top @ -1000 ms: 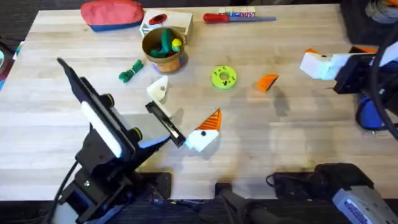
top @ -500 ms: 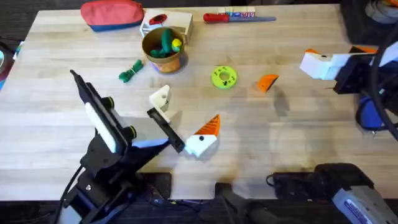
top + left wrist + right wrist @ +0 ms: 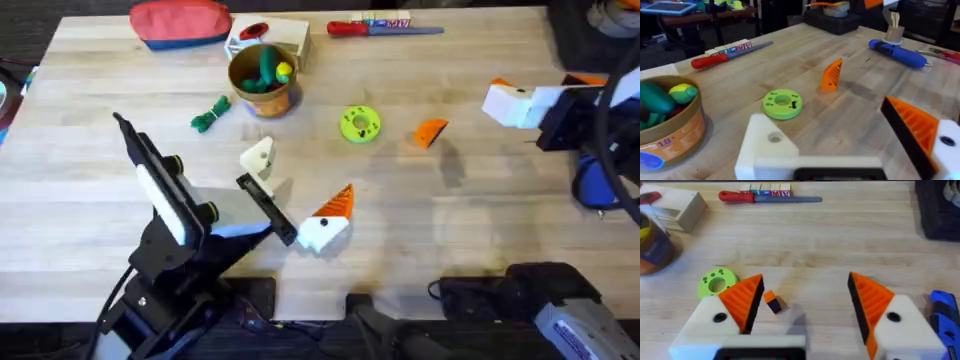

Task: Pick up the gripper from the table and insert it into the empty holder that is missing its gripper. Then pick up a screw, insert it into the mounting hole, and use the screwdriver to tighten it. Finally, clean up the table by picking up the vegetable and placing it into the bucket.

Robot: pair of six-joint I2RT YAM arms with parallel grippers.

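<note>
Both sets of jaws stand wide apart and grip nothing. On the left gripper [image 3: 290, 205] one finger is the holder [image 3: 258, 157], bare of any orange pad, and the other carries an orange wedge; it hovers low over the middle of the table [image 3: 480, 230]. At the far right edge the right gripper [image 3: 802, 305] has orange pads on both fingers. Between the two, on the wood, lies the loose gripper [image 3: 430, 132], just right of a lime-green disc [image 3: 360, 124]. Farther back stands the bucket [image 3: 262, 80], holding green and yellow toys. To its left and nearer lies the vegetable [image 3: 209, 115]. At the right edge rests the blue screwdriver [image 3: 897, 53]. Along the far edge are a red pouch [image 3: 180, 23], a wooden box [image 3: 290, 38] and a red-handled file [image 3: 380, 28].
</note>
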